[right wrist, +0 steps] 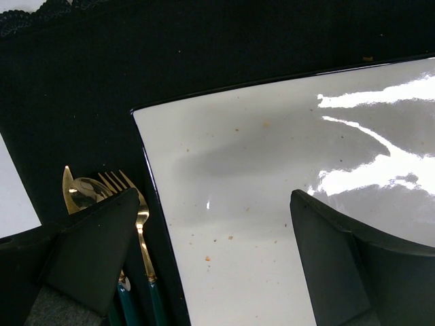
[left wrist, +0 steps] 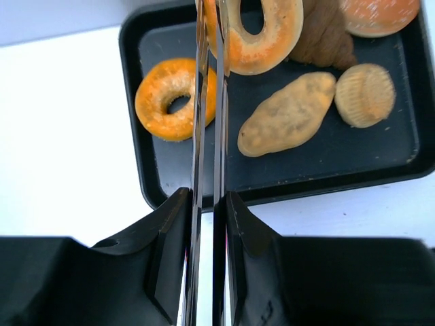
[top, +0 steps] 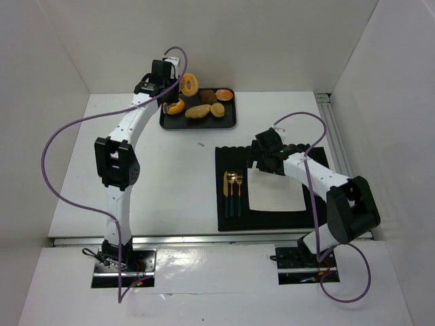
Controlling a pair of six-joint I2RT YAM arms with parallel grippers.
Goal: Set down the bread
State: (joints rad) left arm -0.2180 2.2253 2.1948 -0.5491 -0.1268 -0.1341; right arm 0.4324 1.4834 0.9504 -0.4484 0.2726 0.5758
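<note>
While the left claw [left wrist: 207,198] clamps tongs [left wrist: 219,122] pinching one ring bread [left wrist: 285,34] at its 9 o'clock | tray [left wrist: 326,163]: one loose ring [left wrist: 170,102], one roll [left wrist: 289,115], one muffin [left wrist: 367,95] | right claw [right wrist: 214,204] wide

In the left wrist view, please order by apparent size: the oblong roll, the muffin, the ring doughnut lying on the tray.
1-2. Oblong roll and ring doughnut: about alike, the roll longer, so unranked.
3. Muffin, clearly smallest.
</note>
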